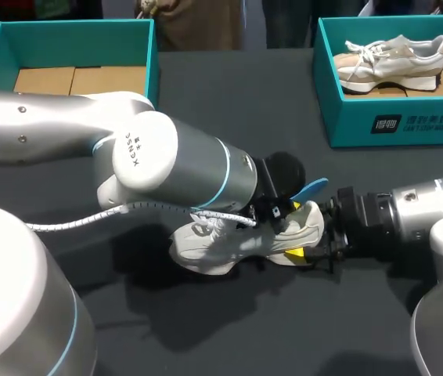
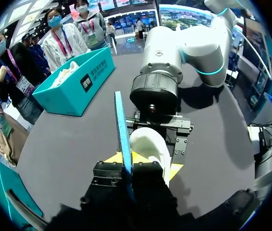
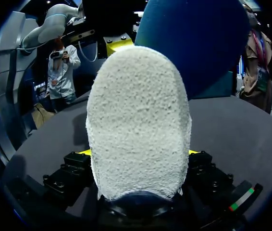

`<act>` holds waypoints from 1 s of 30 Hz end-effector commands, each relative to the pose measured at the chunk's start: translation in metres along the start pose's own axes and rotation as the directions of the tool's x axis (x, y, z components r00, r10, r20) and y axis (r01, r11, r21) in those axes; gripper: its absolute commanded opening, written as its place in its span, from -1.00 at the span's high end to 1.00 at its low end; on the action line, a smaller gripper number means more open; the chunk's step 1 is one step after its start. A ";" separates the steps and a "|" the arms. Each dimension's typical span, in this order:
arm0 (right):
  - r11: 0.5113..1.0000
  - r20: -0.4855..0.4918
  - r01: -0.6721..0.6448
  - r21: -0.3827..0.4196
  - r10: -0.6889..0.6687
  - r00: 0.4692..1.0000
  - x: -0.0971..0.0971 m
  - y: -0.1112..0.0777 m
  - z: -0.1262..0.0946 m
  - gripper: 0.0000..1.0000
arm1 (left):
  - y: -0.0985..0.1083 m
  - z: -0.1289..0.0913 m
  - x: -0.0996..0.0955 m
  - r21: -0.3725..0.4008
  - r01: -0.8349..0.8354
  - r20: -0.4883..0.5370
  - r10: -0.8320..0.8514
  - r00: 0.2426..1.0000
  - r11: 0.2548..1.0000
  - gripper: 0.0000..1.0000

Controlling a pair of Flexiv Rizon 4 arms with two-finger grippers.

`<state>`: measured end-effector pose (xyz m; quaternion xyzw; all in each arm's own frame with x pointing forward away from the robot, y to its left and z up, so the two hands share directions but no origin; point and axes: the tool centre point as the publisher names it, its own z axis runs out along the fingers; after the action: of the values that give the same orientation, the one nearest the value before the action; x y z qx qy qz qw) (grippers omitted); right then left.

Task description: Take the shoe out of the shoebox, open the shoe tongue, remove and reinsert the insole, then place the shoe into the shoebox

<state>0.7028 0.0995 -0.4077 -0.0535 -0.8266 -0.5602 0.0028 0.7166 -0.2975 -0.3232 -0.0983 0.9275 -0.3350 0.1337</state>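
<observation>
A white shoe [image 1: 221,239] stands upright on the dark table, heel toward my right arm. My right gripper [image 1: 315,239] is shut on the heel. In the right wrist view the fuzzy white heel [image 3: 138,120] fills the gap between the yellow tips of that gripper [image 3: 138,153]. My left arm reaches past the middle. Its gripper [image 1: 290,205] is over the shoe's opening, shut on the blue insole [image 1: 311,189], which sticks up out of the shoe. The insole [image 2: 122,130] stands edge-on in the left gripper [image 2: 128,166], beside the heel [image 2: 151,144]. It also looms above the heel as a blue insole [image 3: 193,43].
A teal shoebox [image 1: 394,121] at the back right holds a second pale shoe [image 1: 394,59]. Another teal box [image 1: 73,35] with a cardboard floor stands at the back left. My left arm's bulky body covers the table's middle left.
</observation>
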 end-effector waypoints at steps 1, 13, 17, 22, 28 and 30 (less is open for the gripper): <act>1.000 0.000 -0.001 0.005 0.001 1.000 0.001 0.001 0.001 1.00 | 0.001 0.004 0.001 0.012 0.002 -0.001 -0.002 1.000 1.000 0.36; 1.000 0.000 -0.001 0.005 0.001 1.000 0.001 0.001 0.001 1.00 | 0.013 0.010 0.004 0.055 0.008 0.014 -0.009 1.000 0.998 0.26; 1.000 0.000 -0.001 0.005 0.001 1.000 0.001 0.001 0.001 1.00 | 0.013 0.011 0.004 0.073 0.012 0.022 -0.014 1.000 0.997 0.42; 1.000 0.000 -0.001 0.005 0.001 1.000 0.001 0.001 0.001 1.00 | 0.014 0.018 0.003 0.076 0.015 0.025 -0.017 1.000 0.997 0.77; 1.000 0.000 -0.001 0.005 0.001 1.000 0.001 0.001 0.001 1.00 | 0.010 0.017 -0.002 0.075 0.036 0.012 -0.037 0.999 0.997 1.00; 1.000 0.000 -0.001 0.005 0.001 1.000 0.001 0.001 0.001 1.00 | 0.007 0.012 -0.003 0.082 0.044 -0.008 -0.043 0.999 0.996 1.00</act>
<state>0.7027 0.0993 -0.4081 -0.0535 -0.8267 -0.5601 0.0029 0.7185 -0.2998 -0.3387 -0.1161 0.9091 -0.3754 0.1381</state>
